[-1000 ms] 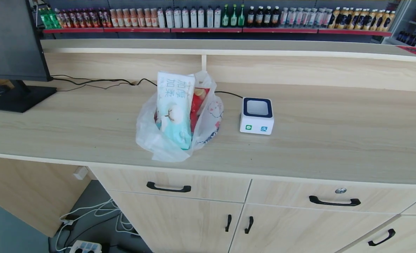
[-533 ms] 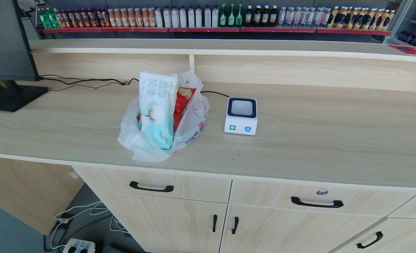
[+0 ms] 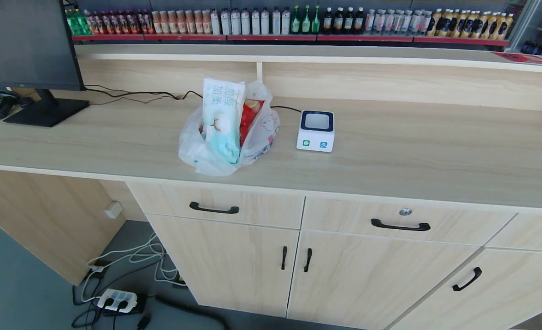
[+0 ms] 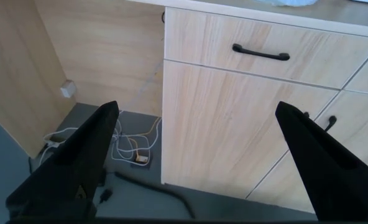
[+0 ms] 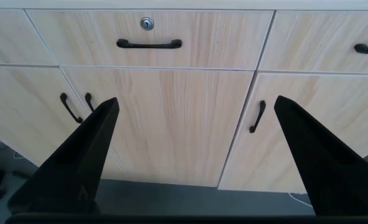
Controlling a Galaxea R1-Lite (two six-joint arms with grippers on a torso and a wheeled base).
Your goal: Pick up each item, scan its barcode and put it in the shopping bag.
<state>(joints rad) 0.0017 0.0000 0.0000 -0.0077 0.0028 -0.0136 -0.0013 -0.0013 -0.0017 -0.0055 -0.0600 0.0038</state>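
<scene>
Your shopping bag [image 3: 194, 156], thin white plastic, sits on the tabletop [image 3: 413, 151] with its mouth open. The white scanner [image 3: 315, 132] stands just beside it, on its right. A pale blue-and-white tissue pack [image 3: 222, 121] stands upright in the bag, and a red snack packet [image 3: 251, 118] is tucked behind it, touching it. Large characters run down the tissue pack above a cotton-boll picture, and the bag's side carries a faint printed drawing. Under its dark-framed window, the scanner's front has two small square icons, one green and one blue.

Both end effectors hang low in front of the cabinet, well apart from the bag. Your left end effector [image 4: 194, 109] has its fingers spread wide and is empty. It faces the drawer with the black handle [image 4: 260, 53] below the bag — the white scrap past the tabletop's edge in the left wrist view is probably the bag's bottom. Your right end effector [image 5: 195, 102] is likewise spread wide and empty, facing the drawer with the round lock [image 5: 147, 23].

A monitor [image 3: 28, 43] stands at the tabletop's left end — bottles [image 3: 298, 20] line the shelf behind.
</scene>
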